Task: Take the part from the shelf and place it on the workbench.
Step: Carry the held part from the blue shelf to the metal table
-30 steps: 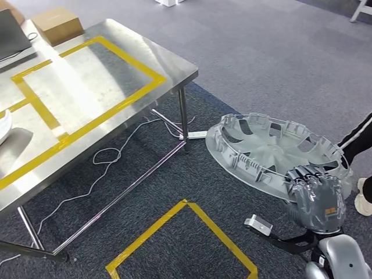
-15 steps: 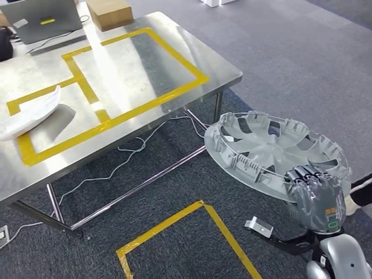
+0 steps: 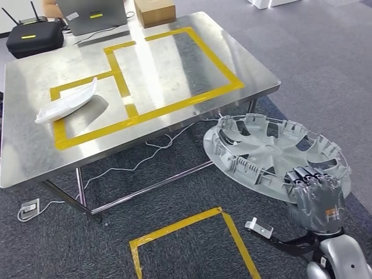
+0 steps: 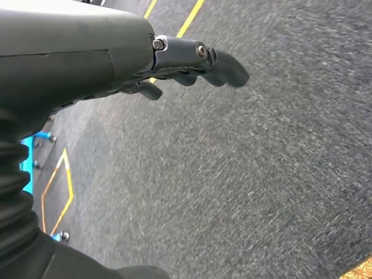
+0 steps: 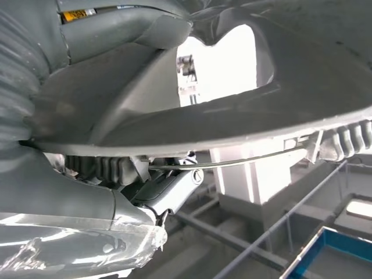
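Note:
The part is a large grey wheel cover (image 3: pixel 272 152), inner side up, held level above the carpet to the right of the workbench. My right hand (image 3: pixel 317 197) grips its near rim; the right wrist view shows the wheel cover (image 5: pixel 263 99) close up with my right hand (image 5: pixel 145 186) clamped on its edge. The steel workbench (image 3: pixel 26 163) stands ahead and to the left, marked with yellow tape rectangles (image 3: pixel 175 104). My left hand (image 4: pixel 193 64) hangs over the grey carpet with its fingers stretched out and nothing in them.
A white curved part (image 3: pixel 68 102) lies in the workbench's left taped rectangle. A laptop (image 3: pixel 90 11), a black case (image 3: pixel 28 38) and a cardboard box (image 3: pixel 154 11) sit along the far edge. Cables (image 3: pixel 145 160) trail under the bench. A yellow taped square (image 3: pixel 193 244) marks the floor.
The whole view has swung, bringing the workbench further right and more fully into the picture. The wheel cover stays in my right hand. The person's leg at the right edge has left the picture.

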